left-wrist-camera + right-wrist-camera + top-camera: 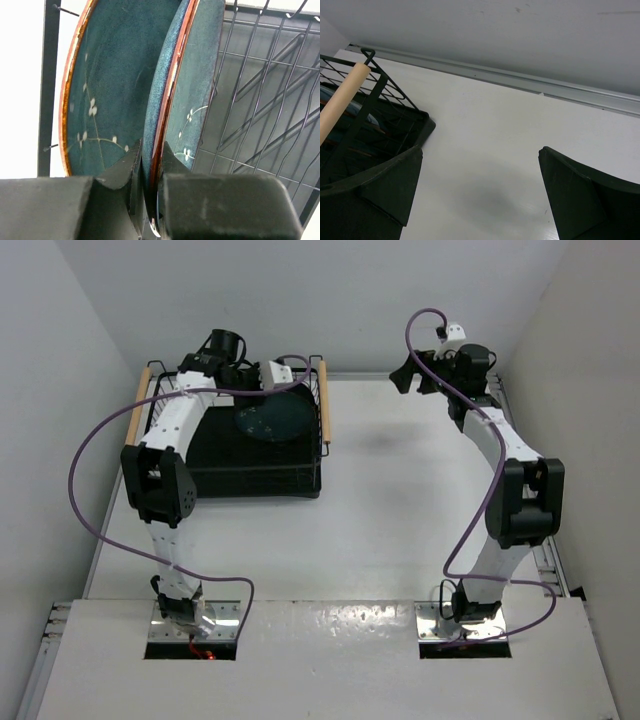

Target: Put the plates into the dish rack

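Two teal-blue plates stand on edge inside the black wire dish rack (260, 100). In the left wrist view the left plate (102, 85) shows its face with a pale flower pattern. Beside it on the right is a second plate (197, 70), with my left gripper (151, 152) shut on its brown rim. From above, a plate (272, 418) leans at the rack's (250, 485) back right under the left arm. My right gripper (404, 378) hovers open at the back of the table, right of the rack, with nothing between its fingers (390, 190).
The rack has light wooden handles on its left (138, 405) and right (322, 415) sides. The right wrist view shows the right-hand handle (342, 100) and a rack corner. White walls enclose the table on three sides, with a metal rail (520, 82) along the back.
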Controlling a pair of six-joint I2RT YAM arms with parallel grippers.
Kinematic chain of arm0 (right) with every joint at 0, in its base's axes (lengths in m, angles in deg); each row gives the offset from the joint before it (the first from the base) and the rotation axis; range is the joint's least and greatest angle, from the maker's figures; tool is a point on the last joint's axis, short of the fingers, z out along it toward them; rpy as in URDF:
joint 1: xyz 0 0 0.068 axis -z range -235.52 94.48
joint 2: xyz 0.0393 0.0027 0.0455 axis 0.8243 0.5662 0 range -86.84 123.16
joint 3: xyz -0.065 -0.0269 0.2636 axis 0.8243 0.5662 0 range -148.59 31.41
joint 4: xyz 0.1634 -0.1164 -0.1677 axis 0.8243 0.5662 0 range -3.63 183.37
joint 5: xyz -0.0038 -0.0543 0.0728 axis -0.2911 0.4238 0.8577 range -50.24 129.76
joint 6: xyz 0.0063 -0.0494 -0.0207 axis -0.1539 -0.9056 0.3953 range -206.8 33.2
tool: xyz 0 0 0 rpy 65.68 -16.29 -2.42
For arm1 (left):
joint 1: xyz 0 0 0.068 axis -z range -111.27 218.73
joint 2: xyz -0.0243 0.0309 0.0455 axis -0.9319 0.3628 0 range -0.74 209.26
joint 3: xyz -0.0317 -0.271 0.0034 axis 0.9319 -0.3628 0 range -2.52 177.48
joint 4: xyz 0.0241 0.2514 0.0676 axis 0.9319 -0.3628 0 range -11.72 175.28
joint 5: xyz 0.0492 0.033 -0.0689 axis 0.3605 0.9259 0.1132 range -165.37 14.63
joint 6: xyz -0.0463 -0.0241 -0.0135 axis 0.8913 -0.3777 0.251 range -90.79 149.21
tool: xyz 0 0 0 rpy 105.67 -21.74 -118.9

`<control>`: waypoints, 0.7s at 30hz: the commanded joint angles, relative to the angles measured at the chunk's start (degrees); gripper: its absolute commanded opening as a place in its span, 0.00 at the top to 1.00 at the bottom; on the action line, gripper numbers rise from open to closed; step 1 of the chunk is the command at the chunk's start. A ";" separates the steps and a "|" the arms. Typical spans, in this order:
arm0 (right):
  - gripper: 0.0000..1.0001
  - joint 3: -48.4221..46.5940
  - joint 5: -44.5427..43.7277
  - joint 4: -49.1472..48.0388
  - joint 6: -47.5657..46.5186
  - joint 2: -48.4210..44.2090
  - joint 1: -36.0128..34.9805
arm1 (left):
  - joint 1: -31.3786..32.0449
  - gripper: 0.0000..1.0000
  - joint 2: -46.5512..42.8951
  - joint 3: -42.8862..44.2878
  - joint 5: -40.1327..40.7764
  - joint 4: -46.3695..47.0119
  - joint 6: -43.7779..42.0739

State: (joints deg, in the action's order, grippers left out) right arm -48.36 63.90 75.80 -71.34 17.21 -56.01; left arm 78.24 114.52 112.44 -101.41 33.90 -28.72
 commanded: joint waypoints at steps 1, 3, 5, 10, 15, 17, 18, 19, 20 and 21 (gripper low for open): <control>0.01 -3.11 0.47 -1.74 0.62 0.19 0.23 | 1.12 1.00 -4.43 0.01 -1.29 9.10 0.28; 0.01 -3.29 0.47 -1.82 0.62 0.36 0.23 | 1.12 1.00 -5.13 -0.52 -0.76 9.10 0.80; 0.01 -3.12 0.38 -2.17 0.80 0.45 0.05 | 1.64 1.00 -5.66 -3.23 -0.76 9.10 0.11; 0.01 -2.94 0.64 -2.35 0.88 0.28 0.31 | 2.17 0.62 -6.19 -4.57 1.08 9.10 -0.43; 0.01 -2.85 1.17 -2.53 0.80 0.10 0.23 | 2.17 0.50 -6.19 -1.41 2.31 9.63 0.89; 0.01 -2.24 1.44 -2.79 1.15 -0.25 0.05 | 2.17 0.46 -6.19 -1.40 2.31 9.63 0.89; 0.01 -1.71 1.61 -3.14 1.06 -0.51 0.23 | 2.17 0.45 -6.19 -0.71 2.31 9.63 0.89; 0.01 -1.36 1.70 -3.32 1.32 -0.69 0.32 | 2.17 0.43 -6.19 -0.70 1.70 9.63 1.50; 0.01 -1.01 1.61 -3.67 1.32 -0.86 0.23 | 2.17 0.43 -6.71 -0.09 1.70 9.63 2.03; 0.01 -0.66 1.78 -3.67 1.24 -1.04 0.14 | 2.17 0.41 -6.72 -0.08 1.17 9.63 2.03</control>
State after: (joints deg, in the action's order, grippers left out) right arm -48.97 64.31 75.60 -70.71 17.41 -56.01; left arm 80.06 111.57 109.09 -99.47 41.03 -27.43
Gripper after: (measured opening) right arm 0.991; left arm 0.579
